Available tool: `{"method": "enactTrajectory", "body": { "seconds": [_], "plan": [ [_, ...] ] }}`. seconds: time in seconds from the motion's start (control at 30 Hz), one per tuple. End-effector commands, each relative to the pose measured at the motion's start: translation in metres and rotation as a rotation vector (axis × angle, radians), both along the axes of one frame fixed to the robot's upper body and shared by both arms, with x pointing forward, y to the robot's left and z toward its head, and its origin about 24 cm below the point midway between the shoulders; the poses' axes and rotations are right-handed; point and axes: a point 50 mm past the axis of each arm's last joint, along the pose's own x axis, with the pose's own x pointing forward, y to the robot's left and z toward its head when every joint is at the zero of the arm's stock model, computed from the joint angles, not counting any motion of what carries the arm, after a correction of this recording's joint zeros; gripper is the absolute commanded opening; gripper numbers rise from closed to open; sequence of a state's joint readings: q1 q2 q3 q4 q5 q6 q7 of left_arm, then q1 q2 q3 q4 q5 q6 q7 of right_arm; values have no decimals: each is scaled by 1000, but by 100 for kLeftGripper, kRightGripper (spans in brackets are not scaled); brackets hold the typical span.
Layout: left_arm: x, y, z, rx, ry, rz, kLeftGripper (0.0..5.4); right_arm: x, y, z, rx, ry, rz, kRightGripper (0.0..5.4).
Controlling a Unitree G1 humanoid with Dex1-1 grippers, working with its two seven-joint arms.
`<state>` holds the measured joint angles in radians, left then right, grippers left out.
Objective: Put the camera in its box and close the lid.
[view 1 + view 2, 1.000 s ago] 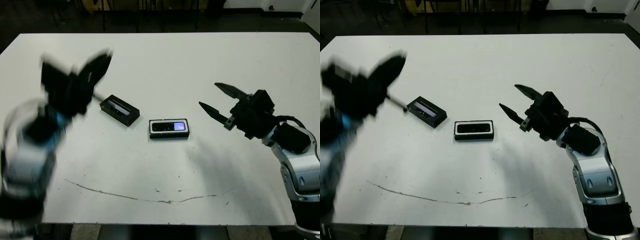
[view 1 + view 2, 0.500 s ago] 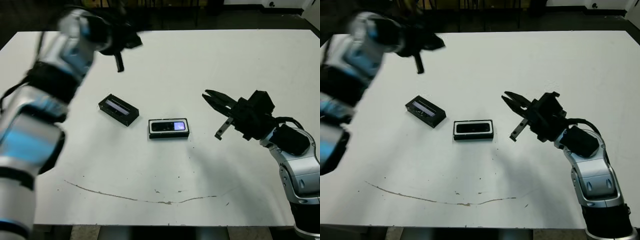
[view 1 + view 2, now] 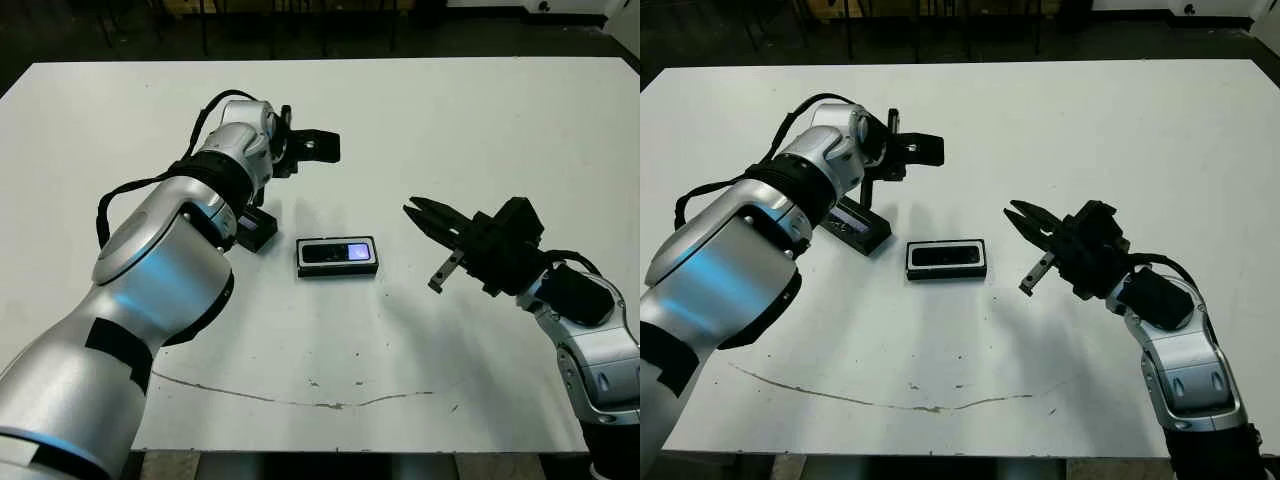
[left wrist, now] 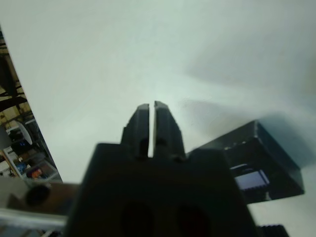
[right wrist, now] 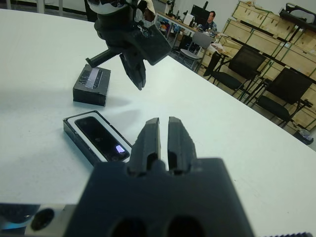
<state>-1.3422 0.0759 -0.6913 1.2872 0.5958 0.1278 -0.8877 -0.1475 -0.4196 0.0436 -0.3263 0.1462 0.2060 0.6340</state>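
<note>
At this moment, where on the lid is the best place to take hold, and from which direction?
Probably across the lid's two long walls, coming from above. It lies open side down on the table, apart from the box that holds the camera, so its outer walls are exposed. The left end effector hovers nearest and appears shut, so it would have to open first.

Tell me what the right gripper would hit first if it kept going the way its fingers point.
Judging by its wrist view, the right gripper aims past the box holding the camera, towards bare table. Depth is unclear; it might clip the box's near end.
</note>
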Motion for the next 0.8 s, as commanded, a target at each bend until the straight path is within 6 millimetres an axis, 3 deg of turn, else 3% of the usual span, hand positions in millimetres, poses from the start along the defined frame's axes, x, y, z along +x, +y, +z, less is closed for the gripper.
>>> {"method": "enactTrajectory", "body": {
  "seconds": [0.03,0.47,0.63,0.8],
  "plan": [
    [-4,1,-13,47,56,-11,0,-2,-3,-9,7,52,-24,1],
    [-14,13,-37,274,189,-64,0,-5,-2,-12,5,80,-54,1],
    [-18,13,-39,362,231,-160,0,-6,-2,-12,11,85,-53,1],
    [-23,20,-42,462,345,-132,0,-7,-2,-11,5,88,-59,1]
  ]
}}
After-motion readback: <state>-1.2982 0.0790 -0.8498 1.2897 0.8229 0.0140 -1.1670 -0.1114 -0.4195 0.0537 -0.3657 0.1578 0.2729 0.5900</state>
